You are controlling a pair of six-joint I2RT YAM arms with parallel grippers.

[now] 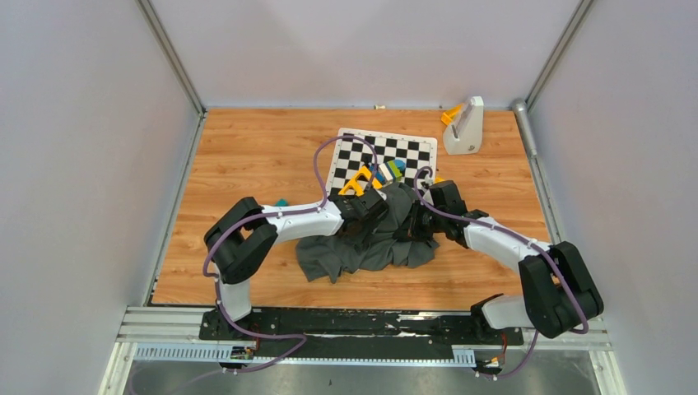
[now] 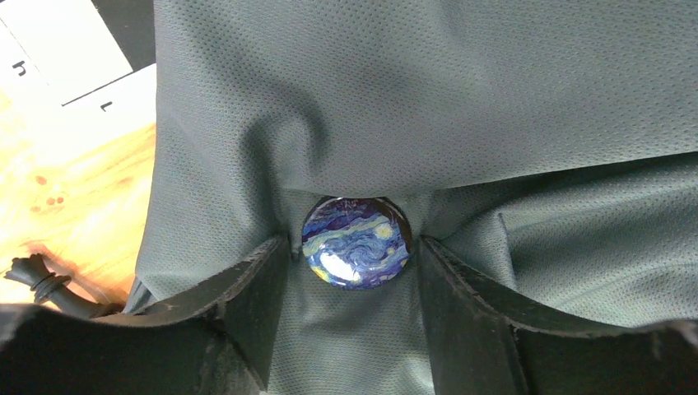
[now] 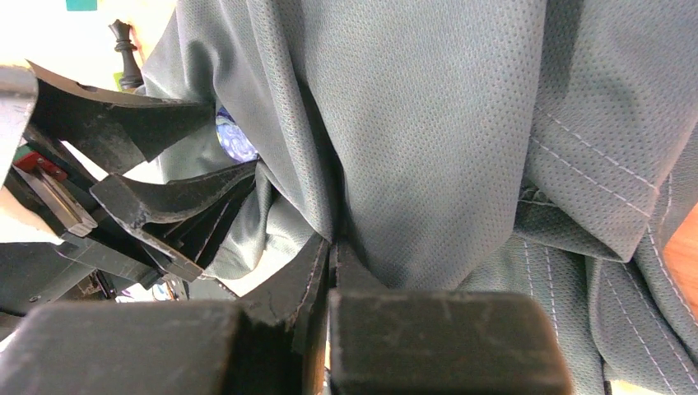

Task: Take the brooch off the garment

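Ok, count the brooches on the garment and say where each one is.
1. The brooch lies on the garment between the left gripper's parted jaws; folds may hide others.

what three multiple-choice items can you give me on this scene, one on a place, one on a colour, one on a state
1. Where does the brooch lie?
A. on the chequered board
B. on the garment, inside the open left gripper
C. on the bare wooden table

2. What colours show on the brooch's face?
A. plain red
B. black and white
C. blue with yellow swirls

3. How is the right gripper?
A. shut on a fold of the garment
B. wide open
C. shut on the brooch

Key:
1 B, the left wrist view shows it on grey fabric with a finger on each side.
2 C, its face is dark blue with yellow swirls.
3 A, the right wrist view shows the fingers together, pinching fabric.
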